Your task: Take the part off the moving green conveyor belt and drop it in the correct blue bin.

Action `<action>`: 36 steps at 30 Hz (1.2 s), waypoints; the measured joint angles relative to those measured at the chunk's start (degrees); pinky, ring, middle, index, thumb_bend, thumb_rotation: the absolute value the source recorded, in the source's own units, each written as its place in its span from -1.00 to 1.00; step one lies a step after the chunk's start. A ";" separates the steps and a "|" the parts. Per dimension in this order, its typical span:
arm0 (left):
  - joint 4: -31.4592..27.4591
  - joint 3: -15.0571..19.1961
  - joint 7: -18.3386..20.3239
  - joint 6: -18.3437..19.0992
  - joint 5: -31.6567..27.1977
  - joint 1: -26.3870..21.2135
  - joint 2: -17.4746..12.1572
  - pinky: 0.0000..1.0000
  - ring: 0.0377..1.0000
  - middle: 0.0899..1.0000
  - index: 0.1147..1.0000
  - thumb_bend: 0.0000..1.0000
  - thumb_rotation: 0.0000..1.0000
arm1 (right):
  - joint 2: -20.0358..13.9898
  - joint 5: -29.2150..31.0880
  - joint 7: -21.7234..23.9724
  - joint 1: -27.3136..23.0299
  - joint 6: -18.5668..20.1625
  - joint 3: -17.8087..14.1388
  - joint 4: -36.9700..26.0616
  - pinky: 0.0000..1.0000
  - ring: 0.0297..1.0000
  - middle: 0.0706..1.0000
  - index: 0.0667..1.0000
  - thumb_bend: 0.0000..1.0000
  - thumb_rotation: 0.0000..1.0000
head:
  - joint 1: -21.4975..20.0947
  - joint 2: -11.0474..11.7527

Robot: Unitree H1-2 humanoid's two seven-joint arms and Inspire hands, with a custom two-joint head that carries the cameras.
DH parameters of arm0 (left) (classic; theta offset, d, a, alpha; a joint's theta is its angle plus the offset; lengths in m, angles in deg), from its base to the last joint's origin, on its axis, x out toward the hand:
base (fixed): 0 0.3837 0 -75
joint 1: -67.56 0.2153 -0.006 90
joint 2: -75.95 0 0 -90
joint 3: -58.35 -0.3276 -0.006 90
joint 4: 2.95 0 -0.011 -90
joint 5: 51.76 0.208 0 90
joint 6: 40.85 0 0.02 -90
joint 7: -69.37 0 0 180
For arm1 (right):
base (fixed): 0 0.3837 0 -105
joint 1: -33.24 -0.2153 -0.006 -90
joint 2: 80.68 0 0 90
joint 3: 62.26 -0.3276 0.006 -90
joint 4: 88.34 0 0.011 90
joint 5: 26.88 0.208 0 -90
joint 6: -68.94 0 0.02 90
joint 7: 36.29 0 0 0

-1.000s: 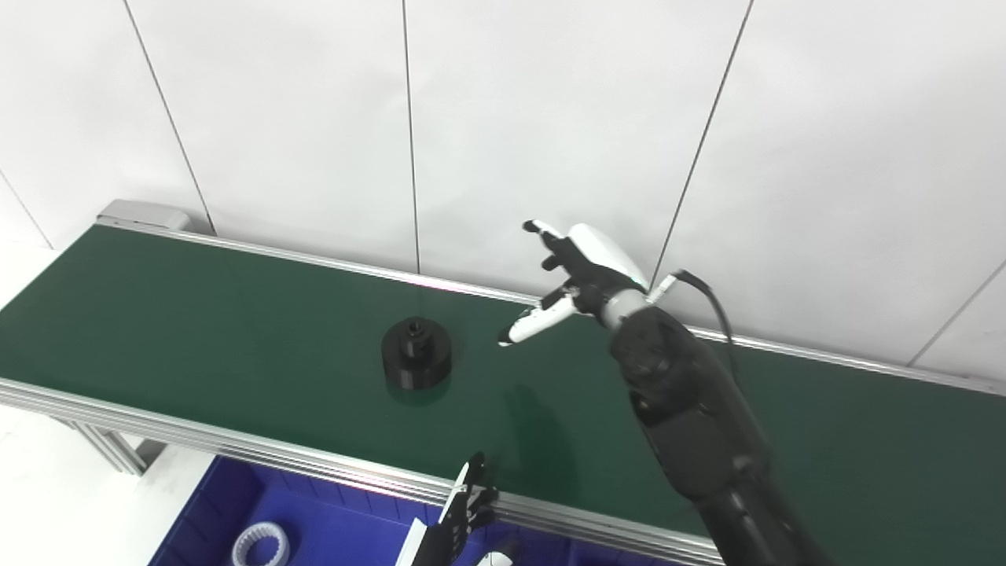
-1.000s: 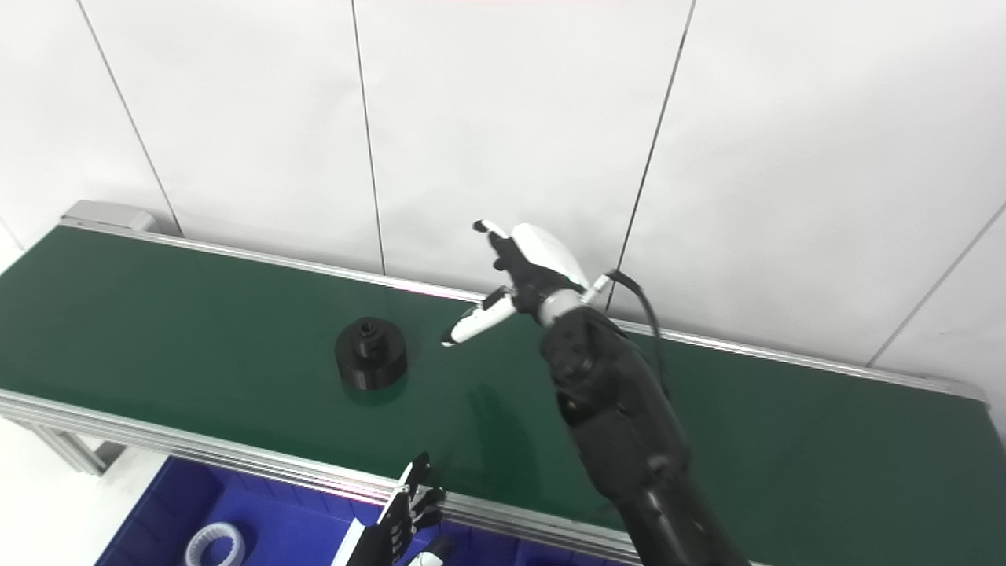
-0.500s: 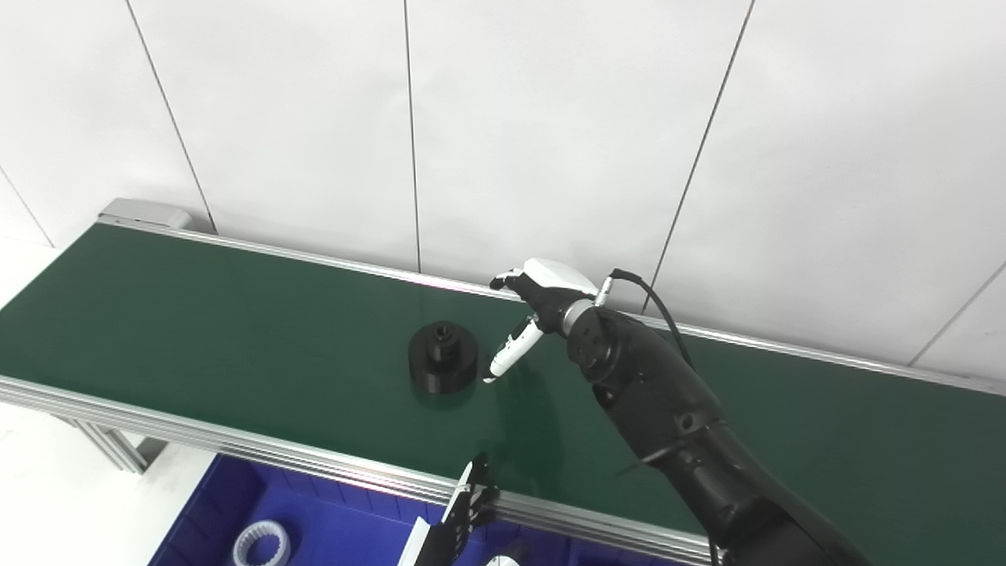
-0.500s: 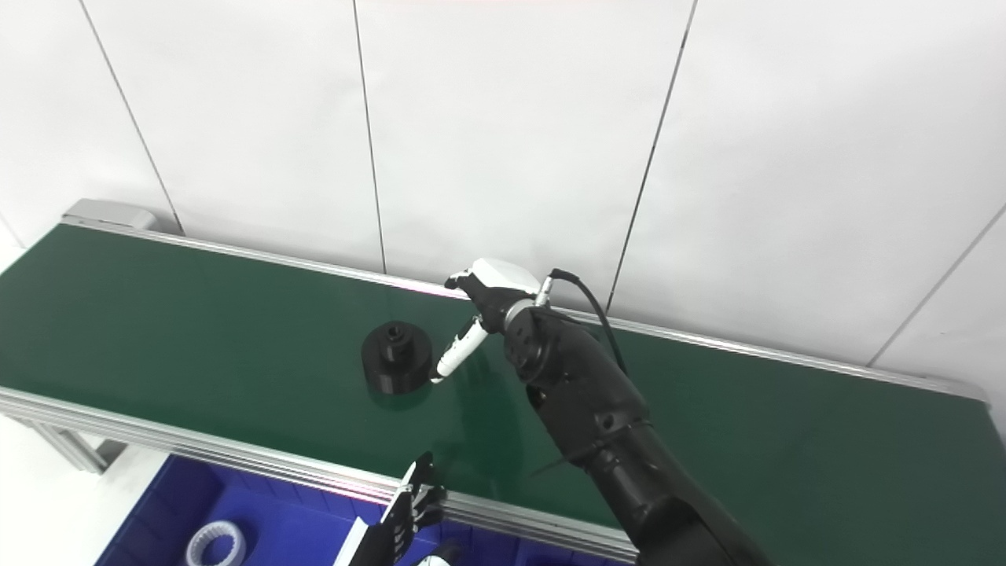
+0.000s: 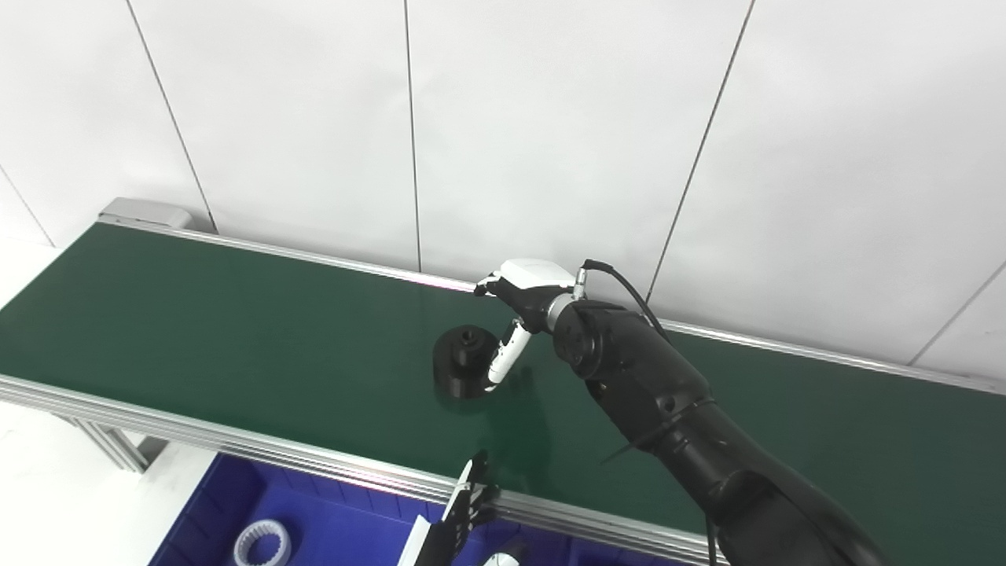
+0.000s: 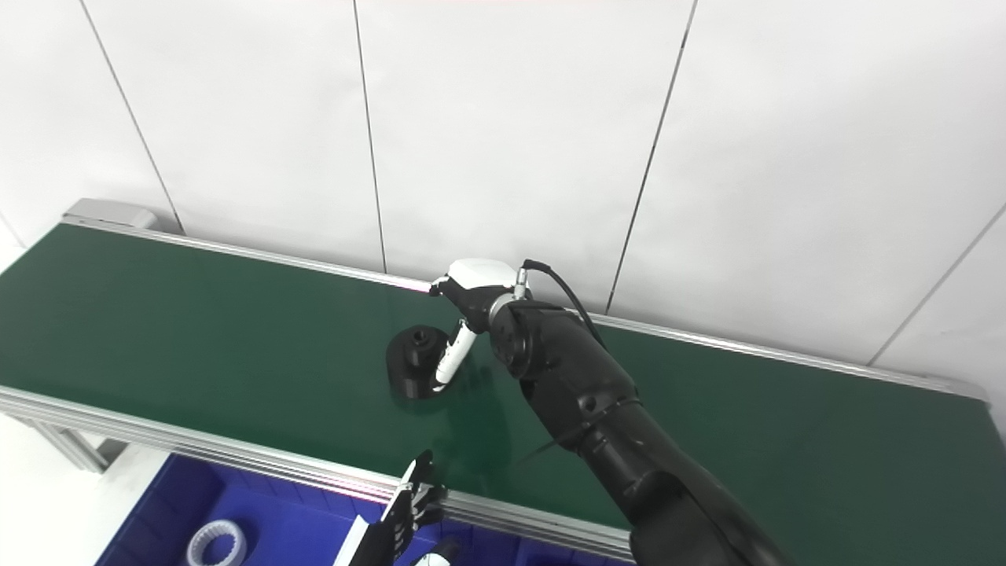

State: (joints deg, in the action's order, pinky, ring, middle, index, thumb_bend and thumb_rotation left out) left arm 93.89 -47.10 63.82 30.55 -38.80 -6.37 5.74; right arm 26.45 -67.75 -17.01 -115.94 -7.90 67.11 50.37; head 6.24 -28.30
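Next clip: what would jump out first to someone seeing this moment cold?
The black arm reaching across the green conveyor belt, its right hand still part open at a black round part at mid-belt, a white finger against the part's right side. Below the belt's near edge, the left hand waits over a blue bin holding a white ring gear.

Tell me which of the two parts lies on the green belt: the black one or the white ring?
The black round part lies on the green belt, at the right hand. The white toothed ring lies inside the blue bin below.
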 measured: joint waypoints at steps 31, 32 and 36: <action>-0.98 -1.38 -0.97 1.64 1.27 0.28 -0.58 0.81 0.99 1.00 1.00 0.14 0.32 | -1.08 -5.02 1.87 0.41 -1.87 7.66 4.75 -0.54 -0.42 -0.13 0.64 0.14 -1.00 | 1.14 -2.02; -1.00 -1.43 -0.98 1.69 1.27 0.27 -0.60 0.80 0.99 1.00 1.00 0.15 0.32 | -1.15 -5.03 1.84 0.44 -1.89 7.58 4.75 -0.53 -0.41 -0.13 0.65 0.14 -1.00 | 1.14 -2.02; -1.03 -1.48 -0.99 1.75 1.27 0.28 -0.62 0.79 0.97 1.00 1.00 0.16 0.34 | -1.43 -5.01 1.04 0.94 -1.89 6.35 4.71 -0.42 -0.25 -0.11 0.67 0.13 -1.00 | 0.97 -2.02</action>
State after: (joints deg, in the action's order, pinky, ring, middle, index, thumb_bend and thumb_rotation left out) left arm 92.86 -48.58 62.84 32.30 -37.53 -6.09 5.11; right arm 25.02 -72.76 -15.97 -115.00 -9.79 73.46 55.08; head 7.21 -30.32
